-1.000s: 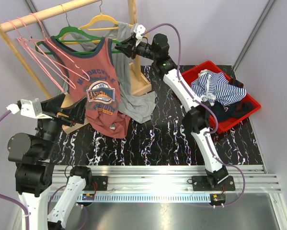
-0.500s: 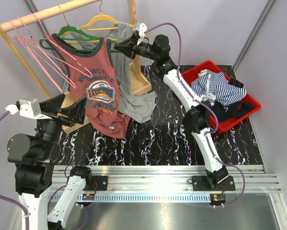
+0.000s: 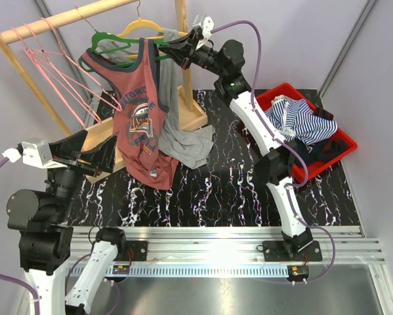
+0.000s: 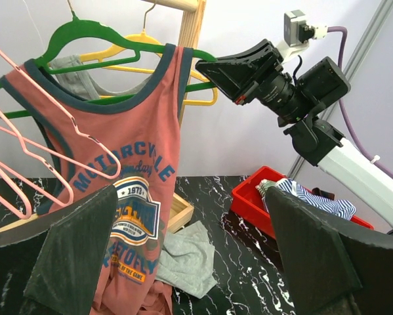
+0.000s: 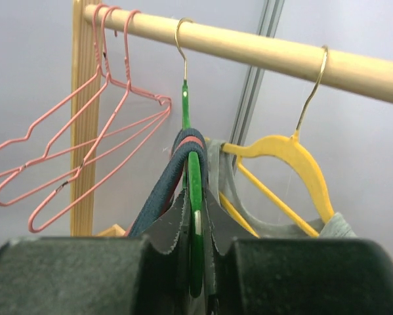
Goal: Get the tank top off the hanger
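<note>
Left gripper [image 3: 95, 149], at 8 o'clock of the table [image 3: 229, 190], is spread wide and empty. Its wrist view looks between the fingers at the printed front of the tank top [image 4: 127, 177], square on. The overhead view shows that front only at an angle.

Seen from overhead, the tank top hangs at 11 o'clock on the green hanger [image 3: 111, 46]. Its long axis runs from the shoulders at 12 to the hem at 6, low near the table beside a grey garment [image 3: 183, 141].

Right gripper [image 3: 172, 52] meets the hanger's right arm. The right wrist view confirms the grip: fingers [image 5: 173, 226] pressed together on the hanger, seen edge-on, with the navy-trimmed strap [image 5: 176, 164] alongside.

Beyond are the wooden rail [image 5: 248, 46] and a yellow hanger [image 5: 294, 154]. A red bin [image 3: 337, 154] sits at 3 o'clock.
</note>
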### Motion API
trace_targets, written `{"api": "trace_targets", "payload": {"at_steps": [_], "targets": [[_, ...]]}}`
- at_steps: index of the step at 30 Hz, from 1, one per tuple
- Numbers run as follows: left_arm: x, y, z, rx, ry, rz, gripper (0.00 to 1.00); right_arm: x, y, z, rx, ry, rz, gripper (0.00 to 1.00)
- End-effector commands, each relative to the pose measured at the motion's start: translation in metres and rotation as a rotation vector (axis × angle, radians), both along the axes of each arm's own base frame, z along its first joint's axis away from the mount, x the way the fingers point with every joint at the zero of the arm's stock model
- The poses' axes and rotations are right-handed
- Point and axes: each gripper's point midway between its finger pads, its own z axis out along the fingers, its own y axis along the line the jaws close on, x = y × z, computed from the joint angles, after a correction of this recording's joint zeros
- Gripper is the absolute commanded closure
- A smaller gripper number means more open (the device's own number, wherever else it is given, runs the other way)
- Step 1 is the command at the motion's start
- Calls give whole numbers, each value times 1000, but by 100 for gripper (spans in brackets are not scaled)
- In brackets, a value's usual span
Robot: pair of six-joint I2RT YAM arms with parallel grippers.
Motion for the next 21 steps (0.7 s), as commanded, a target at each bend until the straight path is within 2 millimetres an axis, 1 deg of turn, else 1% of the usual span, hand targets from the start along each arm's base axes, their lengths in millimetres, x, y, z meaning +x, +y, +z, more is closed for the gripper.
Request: {"api": "trace_targets", "payload": {"at_steps": [1,5,15,18,21], "targets": [[-10,1,18,-20,-65,-6,1,-32,-39,91,169,-151,-59,100],[-10,1,18,-22,-66,-5,1,-35,-46,105,212,-160,-73,100],[-6,-2,21,-23,-66,-17,1,-39,-57,126,294,-178,-101,100],[-4,-3,22,-24,-69,-24,1,-40,-58,130,318,-186,-106,100],[-2,-5,23,-26,-64,-30,1,-38,-56,129,337,-171,-105,100]]}}
